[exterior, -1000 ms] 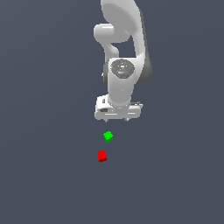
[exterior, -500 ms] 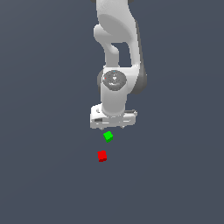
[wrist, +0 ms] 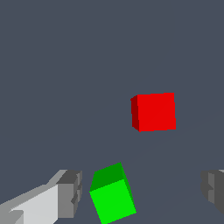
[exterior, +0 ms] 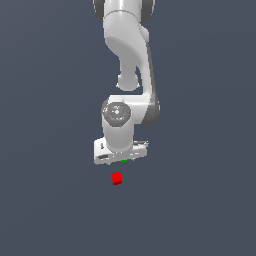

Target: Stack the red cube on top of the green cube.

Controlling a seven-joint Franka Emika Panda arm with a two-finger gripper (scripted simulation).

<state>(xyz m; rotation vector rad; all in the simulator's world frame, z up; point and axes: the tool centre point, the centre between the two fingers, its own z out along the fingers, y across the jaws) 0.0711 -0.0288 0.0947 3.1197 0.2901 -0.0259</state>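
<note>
Wrist view shows the gripper [wrist: 140, 192] with fingers [wrist: 70, 192] spread wide and holding nothing, the green cube [wrist: 113, 199] between them and the red cube [wrist: 154, 112] near it but apart, unstacked. Judging by this, the approach step is in hand, and the next move calls for shifting off the green cube to straddle the red one before closing.

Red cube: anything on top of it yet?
Nothing. The red cube sits bare on the floor, apart from the green cube. The open tool straddles the green one, hiding most of it in the exterior view.

Plain dark grey-blue ground [exterior: 45, 200]
</note>
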